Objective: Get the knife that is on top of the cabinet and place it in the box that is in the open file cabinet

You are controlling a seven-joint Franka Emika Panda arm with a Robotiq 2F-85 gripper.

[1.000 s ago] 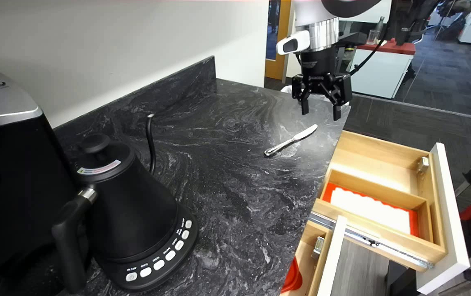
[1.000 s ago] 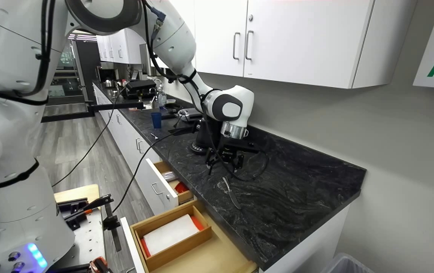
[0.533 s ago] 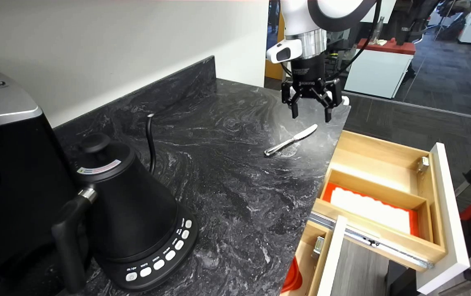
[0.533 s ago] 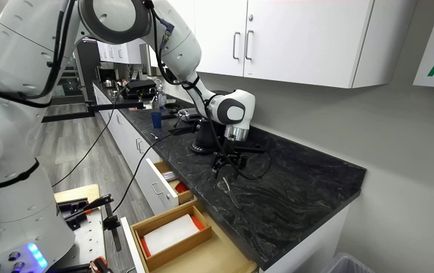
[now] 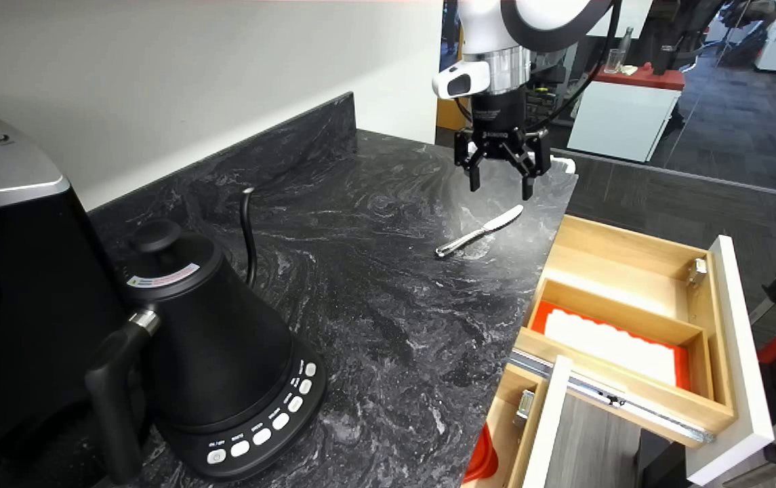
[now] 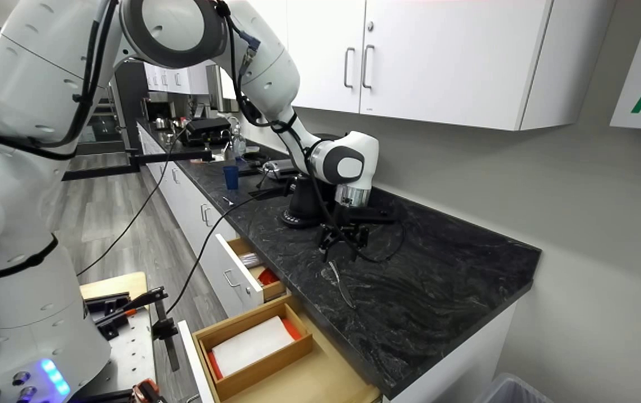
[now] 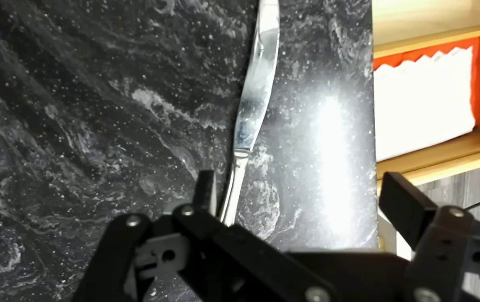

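Observation:
The knife (image 5: 479, 232) lies flat on the marbled top of the cabinet (image 5: 374, 325). It also shows in an exterior view (image 6: 342, 284) and the wrist view (image 7: 258, 92). My gripper (image 5: 501, 187) is open and empty, raised above the top near the knife. In the wrist view the fingers (image 7: 302, 188) stand wide apart. The left finger is beside the knife handle, whose end is hidden behind the gripper; the right finger is past the counter edge. The plywood box (image 6: 275, 360) sits in the open drawer of the file cabinet (image 5: 740, 366), with red and white material inside.
A black kettle (image 5: 218, 352) stands on the marbled top, beside a coffee machine (image 5: 28, 271). A second open drawer (image 5: 550, 434) holds a red item. White wall cabinets (image 6: 438, 61) hang above the counter. A blue cup (image 6: 231, 177) stands farther along.
My open gripper has moved inward over the marbled top, leftward in an exterior view and rightward in an exterior view. The knife, box and drawers have not moved.

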